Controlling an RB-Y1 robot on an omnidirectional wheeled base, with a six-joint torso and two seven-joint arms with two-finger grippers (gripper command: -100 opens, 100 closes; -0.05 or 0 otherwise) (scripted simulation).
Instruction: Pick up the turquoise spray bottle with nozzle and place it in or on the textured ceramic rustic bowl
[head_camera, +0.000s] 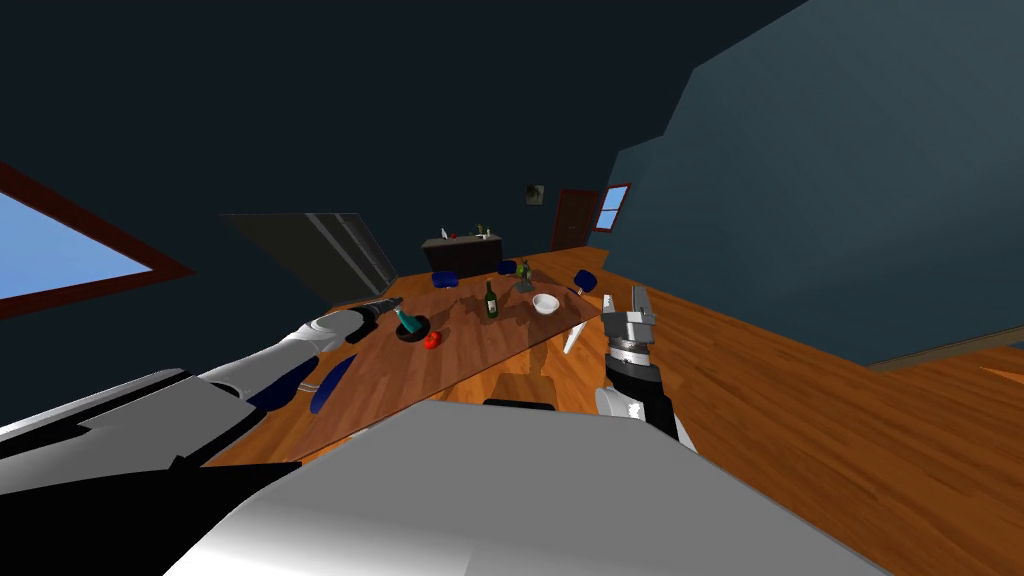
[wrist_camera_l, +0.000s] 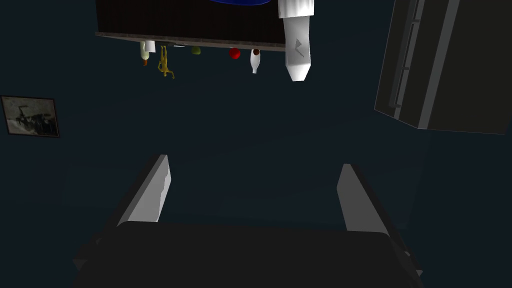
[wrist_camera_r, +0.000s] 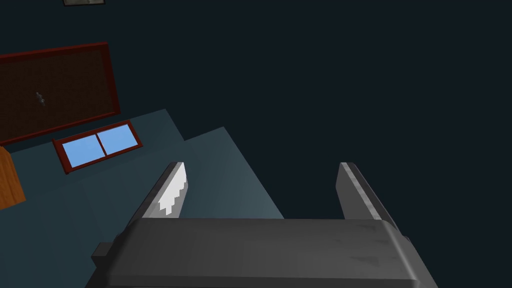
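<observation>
On the wooden table (head_camera: 500, 345), the turquoise spray bottle (head_camera: 405, 320) leans in a dark round bowl (head_camera: 414, 331) on the table's left part, its nozzle end up. Just left of the bottle, a little apart from it, is my left gripper (head_camera: 388, 304). The left wrist view has that gripper (wrist_camera_l: 255, 162) open with nothing between its fingers, facing a dark wall. My right gripper (head_camera: 625, 303) is held upright off the table's right end, and its wrist view has it (wrist_camera_r: 261, 164) open and empty.
Also on the table are a red tomato (head_camera: 432, 340), a green wine bottle (head_camera: 490, 299), a white bowl (head_camera: 545, 303) and a grey object (head_camera: 524, 282). Blue chairs (head_camera: 585, 281) stand around it. A dark sideboard (head_camera: 462, 252) and a grey fridge (head_camera: 345, 250) stand behind.
</observation>
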